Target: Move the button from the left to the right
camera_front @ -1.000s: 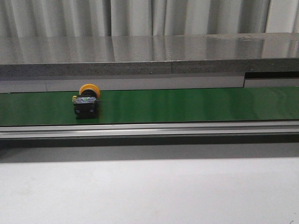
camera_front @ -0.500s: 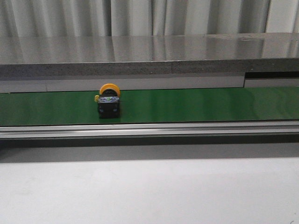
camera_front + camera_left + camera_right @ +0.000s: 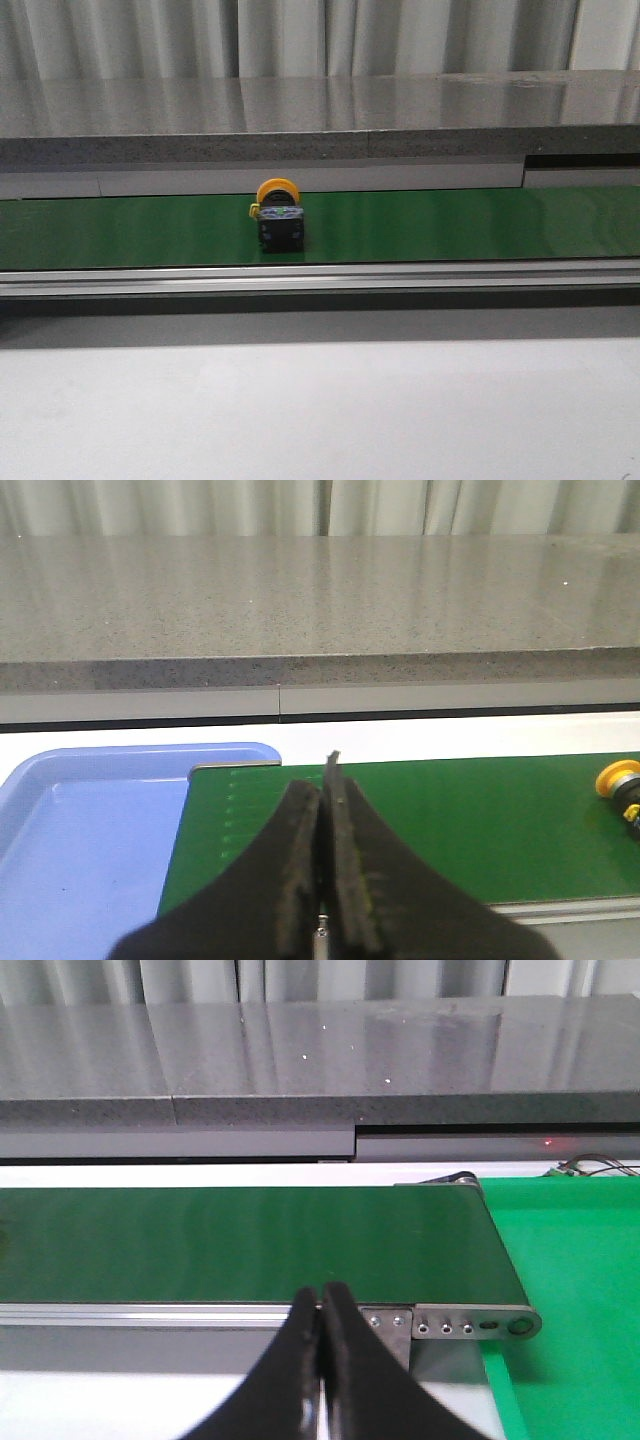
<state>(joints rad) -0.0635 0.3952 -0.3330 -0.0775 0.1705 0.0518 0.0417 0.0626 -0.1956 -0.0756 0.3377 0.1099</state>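
Note:
The button (image 3: 279,217), a yellow-orange cap on a black blocky body, stands on the green conveyor belt (image 3: 450,225) left of centre in the front view. Its cap (image 3: 620,780) also shows at the edge of the left wrist view. Neither arm appears in the front view. My left gripper (image 3: 322,780) is shut with nothing between its fingers, over the belt's left end, well apart from the button. Shut and empty too, my right gripper (image 3: 322,1300) hangs before the belt's right end (image 3: 470,1260).
A blue tray (image 3: 90,840) lies beside the belt's left end. A green surface (image 3: 570,1300) sits past the belt's right end. A grey stone ledge (image 3: 320,115) runs behind the belt, an aluminium rail (image 3: 320,278) along its front, and a white tabletop (image 3: 320,410) below.
The button has travelled rightwards along the belt, from about a quarter of the way across the front view to just left of centre.

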